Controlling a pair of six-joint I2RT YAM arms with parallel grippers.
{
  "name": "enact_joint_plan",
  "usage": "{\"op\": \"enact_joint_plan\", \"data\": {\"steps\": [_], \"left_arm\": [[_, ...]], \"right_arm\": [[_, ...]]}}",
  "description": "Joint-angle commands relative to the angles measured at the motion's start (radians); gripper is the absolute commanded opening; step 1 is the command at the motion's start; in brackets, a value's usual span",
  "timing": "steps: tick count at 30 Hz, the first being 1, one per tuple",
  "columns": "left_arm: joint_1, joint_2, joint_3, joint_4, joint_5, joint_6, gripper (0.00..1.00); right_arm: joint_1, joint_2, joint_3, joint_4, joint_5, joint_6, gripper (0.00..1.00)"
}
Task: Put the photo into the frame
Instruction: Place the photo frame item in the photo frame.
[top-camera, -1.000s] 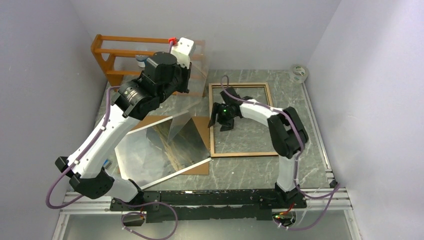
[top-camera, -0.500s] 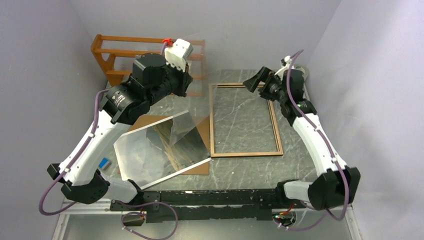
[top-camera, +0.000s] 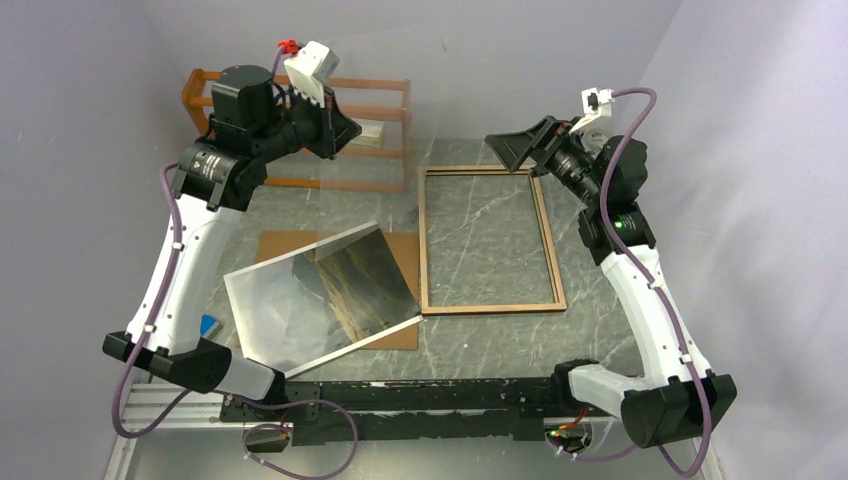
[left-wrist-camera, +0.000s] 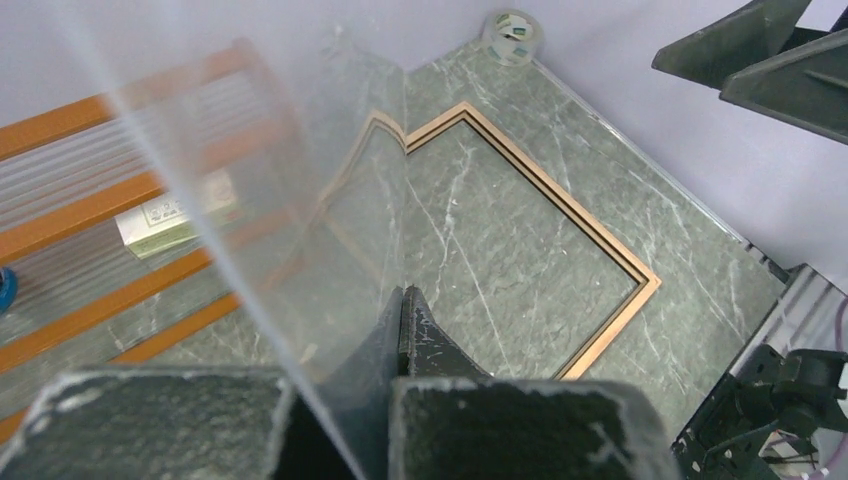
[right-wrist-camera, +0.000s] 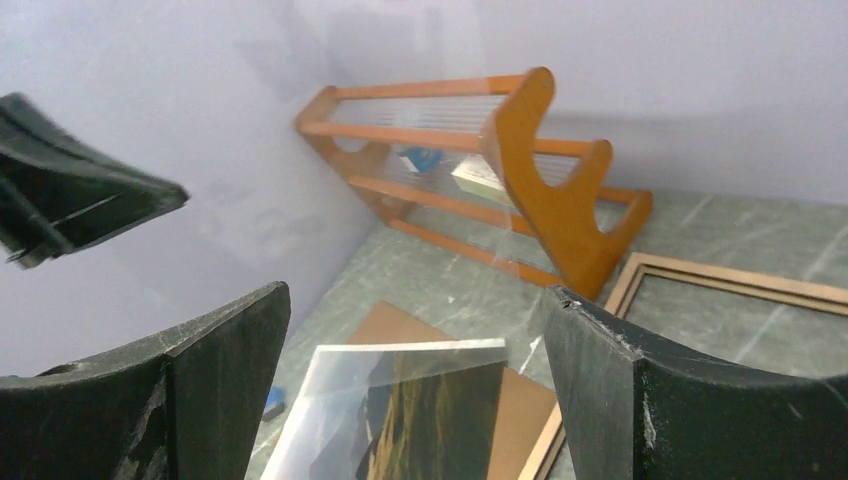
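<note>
The photo (top-camera: 320, 295), a mountain and grassland print, lies tilted on the brown backing board (top-camera: 290, 240) at the left of the table. It also shows between my right fingers (right-wrist-camera: 420, 410). The frame (top-camera: 490, 308) lies flat to its right, wood-coloured side up, with bare table inside it; its rim (left-wrist-camera: 600, 240) appears in the left wrist view. My left gripper (top-camera: 340, 125) is raised by the rack, shut on the clear sheet (top-camera: 385, 150), whose edge is pinched at the fingertips (left-wrist-camera: 405, 295). My right gripper (top-camera: 525, 145) hangs open above the frame's far right corner, holding nothing (right-wrist-camera: 415, 295).
An orange-brown wooden rack (top-camera: 300, 130) stands against the back wall, a small box on one shelf (left-wrist-camera: 165, 222). A tape roll (left-wrist-camera: 515, 22) sits in the far right corner. A small blue object (top-camera: 208, 325) lies left of the photo. Walls close in on both sides.
My left arm barely moved, holding the clear sheet up by the rack. My right arm rose from inside the frame, swung to its far right corner and opened wide.
</note>
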Motion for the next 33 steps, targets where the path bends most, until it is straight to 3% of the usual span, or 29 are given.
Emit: {"op": "enact_joint_plan", "data": {"steps": [1,9,18,22,28,33], "left_arm": [[0.069,-0.016,0.035,0.113,0.311,0.031,0.03],[0.164,-0.04,0.027,0.228,0.604,-0.04,0.02],[0.219,-0.058,0.024,0.446,0.826,-0.283,0.03],[0.257,-0.065,-0.019,0.594,0.94,-0.401,0.03],[0.316,-0.043,-0.074,0.934,1.066,-0.698,0.02],[0.325,-0.04,-0.057,0.801,1.019,-0.605,0.03]], "right_arm": [[-0.003,-0.009,0.049,0.116,-0.108,0.003,0.99],[-0.002,0.005,0.088,0.133,-0.152,-0.004,0.99],[-0.003,0.011,0.095,0.23,-0.247,0.005,0.99],[-0.014,0.012,0.061,0.281,-0.315,0.013,0.99],[-0.022,0.01,0.037,0.436,-0.475,0.087,0.98],[-0.022,0.023,0.046,0.546,-0.562,0.203,0.83]]}}
